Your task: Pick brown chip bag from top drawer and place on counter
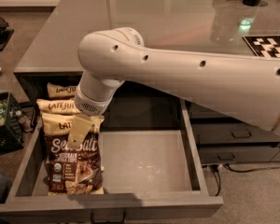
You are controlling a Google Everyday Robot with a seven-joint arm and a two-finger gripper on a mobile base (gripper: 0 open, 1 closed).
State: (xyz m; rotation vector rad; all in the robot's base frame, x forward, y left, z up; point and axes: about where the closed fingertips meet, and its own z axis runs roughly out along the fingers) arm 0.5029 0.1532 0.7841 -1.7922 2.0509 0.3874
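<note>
Brown chip bag (74, 162) lies in the top drawer (149, 164) just under my gripper (79, 130), long axis running from the jaws toward the drawer front; I cannot tell their spread.

The thick, smooth off-white robot arm (200, 73) has small dark round holes (144, 57) along its shell and a ribbed collar (91, 104). Its pale cream end effector (79, 130) sits just below that collar.

Colours: brown chip bag (73, 164) — dark brown, cream top band, white script; top drawer (144, 162) grey; counter (60, 36) glossy grey; gripper (79, 130) — tan, over the bag's top.
</note>
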